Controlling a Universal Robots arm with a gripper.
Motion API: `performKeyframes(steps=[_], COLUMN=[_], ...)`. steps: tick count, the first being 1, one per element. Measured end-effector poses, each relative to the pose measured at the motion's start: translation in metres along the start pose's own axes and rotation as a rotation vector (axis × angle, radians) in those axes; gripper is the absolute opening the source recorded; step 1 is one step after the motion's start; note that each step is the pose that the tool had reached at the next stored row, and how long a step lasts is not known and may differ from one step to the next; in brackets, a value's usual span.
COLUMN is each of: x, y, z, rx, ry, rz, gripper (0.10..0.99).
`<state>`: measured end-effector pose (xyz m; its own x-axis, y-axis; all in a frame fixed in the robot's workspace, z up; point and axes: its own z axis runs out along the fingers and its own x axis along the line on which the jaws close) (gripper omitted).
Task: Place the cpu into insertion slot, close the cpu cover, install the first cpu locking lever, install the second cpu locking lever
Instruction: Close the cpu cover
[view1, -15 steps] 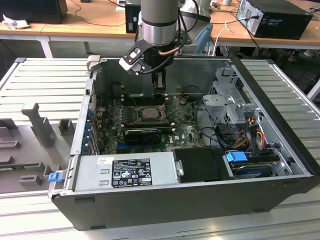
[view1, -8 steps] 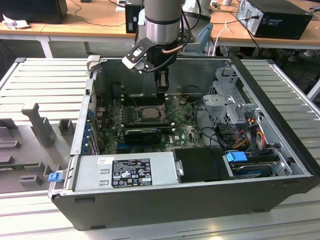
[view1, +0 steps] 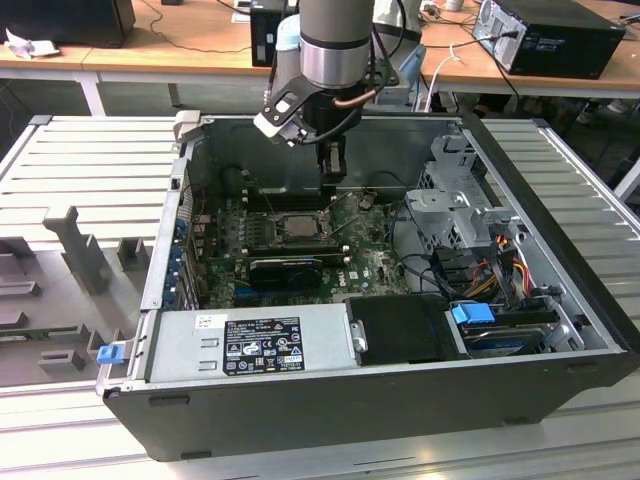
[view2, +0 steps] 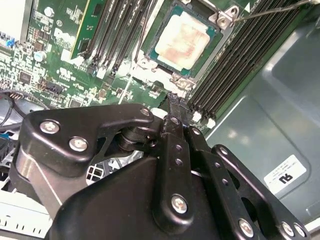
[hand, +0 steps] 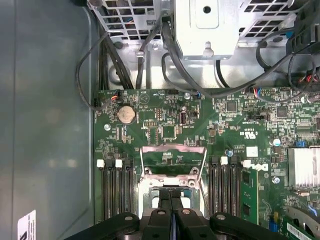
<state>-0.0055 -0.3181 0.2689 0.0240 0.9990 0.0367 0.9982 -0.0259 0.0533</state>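
Observation:
The cpu (view2: 182, 40), a pale silvery square, lies in the insertion slot (view2: 150, 47) on the green board; in the exterior view the slot (view1: 291, 226) is mid-board. The cpu cover (hand: 173, 149) stands swung up off the slot, with the board showing through its cut-out. A thin wire locking lever (view2: 265, 12) sticks up beside the slot. My gripper (view2: 172, 98) hovers just past the slot's edge, toward the case's back wall. Its two black fingers (hand: 165, 205) are pressed together with nothing between them. In the exterior view the gripper (view1: 333, 172) hangs behind the slot.
The open computer case (view1: 330, 400) lies on a slatted table. Memory slots (hand: 116, 190) flank the insertion slot. A long black card (view1: 285, 268) lies in front of it. Drive cages and cables (view1: 470, 230) fill the exterior view's right; a power supply (view1: 250, 345) sits in front.

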Motion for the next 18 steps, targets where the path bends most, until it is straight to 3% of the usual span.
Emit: performKeyframes(steps=[3,6,12,18], x=[0.0001,0.0004,0.0008,0.0011], y=[0.0045,0.0148,0.0272,0.0364], z=[0.0002,0.0007,0.0015,0.0020], rx=[0.001,0.004,0.005,0.007], ry=[-0.0001,-0.0002,-0.0001,-0.0002], rz=[0.000,0.000,0.000,0.000], gripper=[0.106,0.106,0.106,0.106])
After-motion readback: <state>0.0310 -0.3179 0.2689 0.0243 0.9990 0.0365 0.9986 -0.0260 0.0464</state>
